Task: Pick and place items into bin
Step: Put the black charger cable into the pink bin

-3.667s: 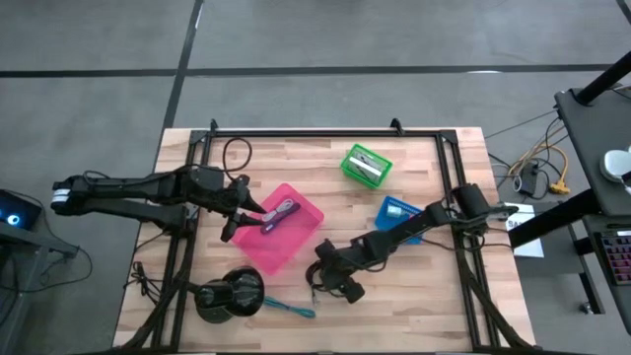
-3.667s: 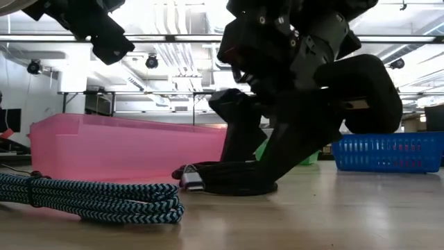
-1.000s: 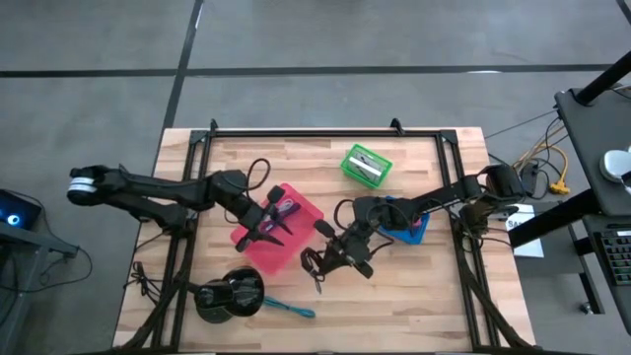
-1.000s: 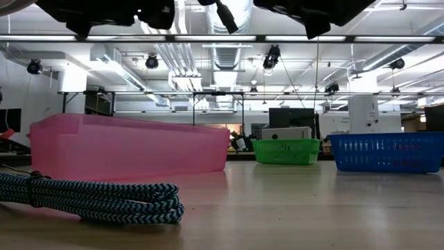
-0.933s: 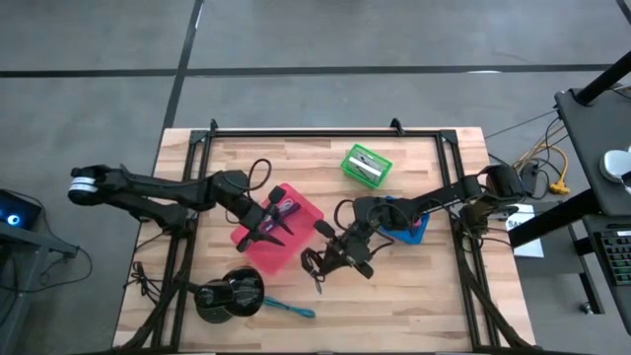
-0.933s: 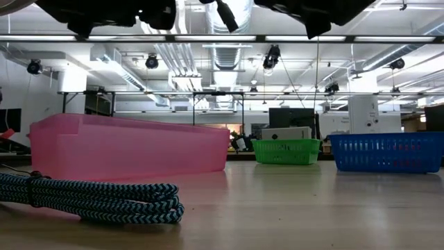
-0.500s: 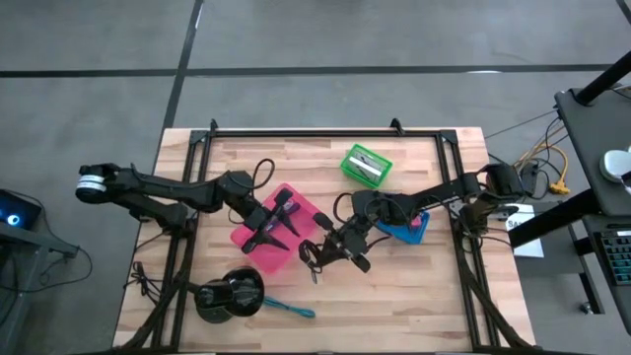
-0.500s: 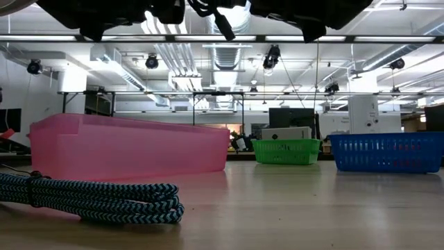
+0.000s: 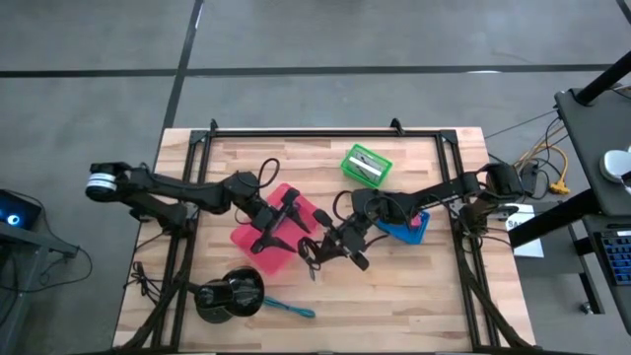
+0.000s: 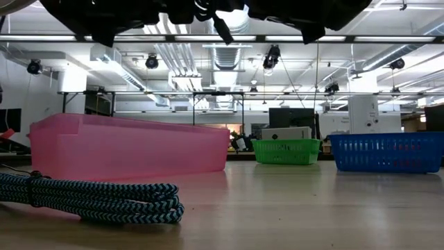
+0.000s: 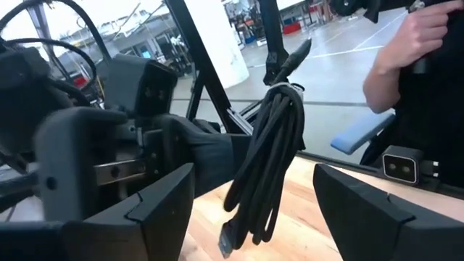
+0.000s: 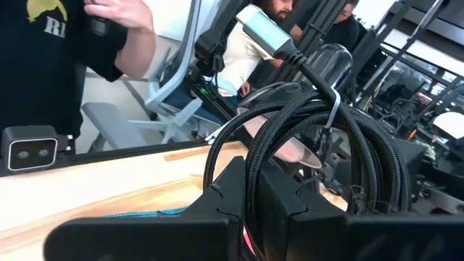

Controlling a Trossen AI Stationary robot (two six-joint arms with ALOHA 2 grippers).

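Two arms meet over the pink bin, right one carrying a black cord bundle.

Wooden table largest; pink bin sits left of table centre; left arm reaches across the bin from its left, left gripper above the bin's right half, fingers spread wide, holding nothing; right arm comes in from the bin's right, right gripper just off the bin's right edge, jaws clamped tight on the black cord bundle, which hangs coiled just beside the bin's right corner; large black round object near the bin's front corner; blue basket right of the bin, under the right arm; green basket behind and right of the bin; teal-black braided cord lies on the table in front of the bin, beside the round object; a person's hand beyond the table.
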